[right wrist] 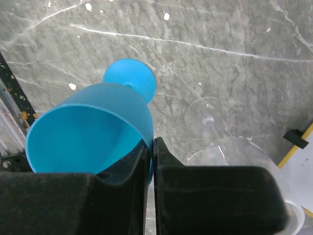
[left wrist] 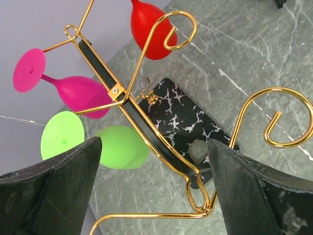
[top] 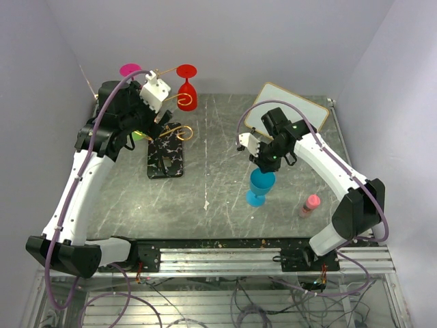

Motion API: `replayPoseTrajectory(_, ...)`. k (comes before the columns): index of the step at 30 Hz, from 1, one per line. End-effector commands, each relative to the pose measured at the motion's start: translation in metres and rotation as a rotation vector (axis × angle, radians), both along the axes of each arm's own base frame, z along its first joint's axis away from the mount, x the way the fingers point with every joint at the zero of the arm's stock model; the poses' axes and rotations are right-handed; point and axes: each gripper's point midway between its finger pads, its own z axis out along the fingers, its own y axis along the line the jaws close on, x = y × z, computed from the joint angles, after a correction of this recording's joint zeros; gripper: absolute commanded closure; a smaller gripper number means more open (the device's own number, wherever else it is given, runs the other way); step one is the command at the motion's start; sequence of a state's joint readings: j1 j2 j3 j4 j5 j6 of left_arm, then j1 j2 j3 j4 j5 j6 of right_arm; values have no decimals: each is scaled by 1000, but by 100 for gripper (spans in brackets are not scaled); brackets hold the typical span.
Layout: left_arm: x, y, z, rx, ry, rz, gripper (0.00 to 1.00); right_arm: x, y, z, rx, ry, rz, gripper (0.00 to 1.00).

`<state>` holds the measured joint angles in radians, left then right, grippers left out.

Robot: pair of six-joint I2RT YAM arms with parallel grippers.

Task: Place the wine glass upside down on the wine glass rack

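Observation:
A blue wine glass point(top: 261, 186) stands upright at mid-table, right of centre. My right gripper point(top: 263, 162) is shut on its rim, one finger inside the bowl point(right wrist: 88, 132) and one outside point(right wrist: 153, 147). I cannot tell whether its foot touches the table. The gold wine glass rack point(top: 179, 131) stands on its black marbled base point(top: 166, 157) at the back left. Red point(top: 186, 92), magenta point(top: 130, 70) and green point(left wrist: 117, 147) glasses hang upside down from it. My left gripper point(left wrist: 154, 196) is open, its fingers either side of the rack's gold stem point(left wrist: 142, 132) without touching it.
A clear wine glass point(right wrist: 215, 142) stands just beside the blue one, seen in the right wrist view. A white board with a wooden frame point(top: 300, 106) lies at the back right. A small pink bottle point(top: 310, 204) stands at the front right.

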<state>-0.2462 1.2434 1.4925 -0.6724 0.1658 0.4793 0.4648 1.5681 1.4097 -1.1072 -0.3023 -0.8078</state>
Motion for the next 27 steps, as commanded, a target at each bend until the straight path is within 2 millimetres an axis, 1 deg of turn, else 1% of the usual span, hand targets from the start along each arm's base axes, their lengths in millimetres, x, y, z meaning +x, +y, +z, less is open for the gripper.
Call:
replayPoseTrajectory(1,-2,-2,3,-23,-7,-12,1,-5,11,15,53,9,55,97)
replayPoseTrajectory(3,-3,-3,4,-45,-4,-8,0,-4,17,27,92,-7,74,100)
replayPoseTrajectory(7,-7,-2,11,-103,-16,-16,0,2,29,55,167,-71,107,100)
replayPoseTrajectory(10,-14,-2,15,-105,-30,-63,1,12,38,84,231,-154,118,100)
replayPoseTrajectory(12,-15,-3,20,-129,-36,-56,0,21,42,105,273,-209,119,100)
replayPoseTrajectory(15,-7,0,32,-220,-63,27,0,37,49,141,350,-292,110,100)
replayPoseTrajectory(18,-12,-11,38,-230,-71,-46,0,54,55,181,432,-389,87,100)
replayPoseTrajectory(20,-10,-14,47,-280,-83,-24,0,66,56,207,484,-457,47,100)
replayPoseTrajectory(24,-9,-25,62,-358,-78,-21,0,92,53,258,599,-595,-134,100)
replayPoseTrajectory(26,-9,-36,68,-418,-58,-39,2,99,52,280,662,-650,-205,100)
replayPoseTrajectory(27,-9,-42,71,-456,-43,-52,2,99,52,290,693,-667,-221,100)
